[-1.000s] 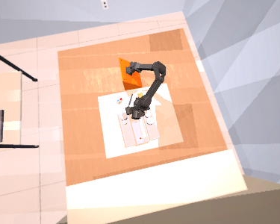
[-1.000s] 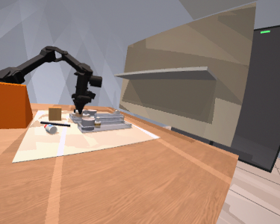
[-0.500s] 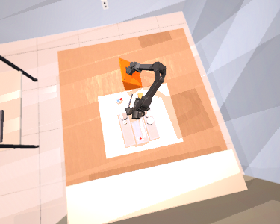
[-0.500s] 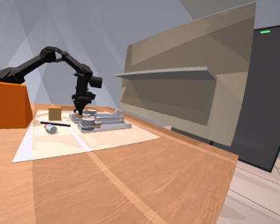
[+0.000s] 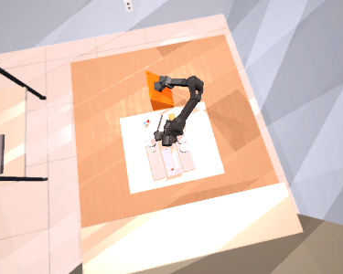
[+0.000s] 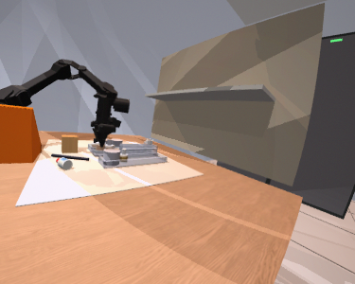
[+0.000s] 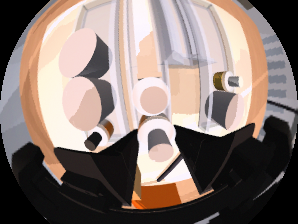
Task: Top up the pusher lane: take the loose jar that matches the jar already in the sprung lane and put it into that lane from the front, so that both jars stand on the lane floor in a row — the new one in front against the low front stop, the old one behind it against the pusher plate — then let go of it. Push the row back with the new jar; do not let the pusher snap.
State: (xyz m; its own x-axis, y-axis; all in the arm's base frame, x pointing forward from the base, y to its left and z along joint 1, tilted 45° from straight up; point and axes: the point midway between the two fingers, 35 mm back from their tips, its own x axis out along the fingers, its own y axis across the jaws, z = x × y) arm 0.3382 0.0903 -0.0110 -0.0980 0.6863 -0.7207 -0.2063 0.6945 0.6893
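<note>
Right now the gripper [image 7: 157, 163] has its fingers clamped on the loose jar [image 7: 157, 139], which stands upright between them at the front end of the lane rack [image 6: 139, 153]. Directly ahead of it along the sprung lane [image 7: 162, 50], in line with the lane's long axis, stands the matching jar [image 7: 152, 96], just beyond the held one; whether the two touch cannot be told. The coming push, as I judge it, runs straight along that axis toward the far end. Other jars fill the neighbouring lanes on either side. The rack sits on a white mat [image 6: 59, 186] on the wooden worktop [image 6: 177, 227], with a wall shelf [image 6: 215, 92] beyond
</note>
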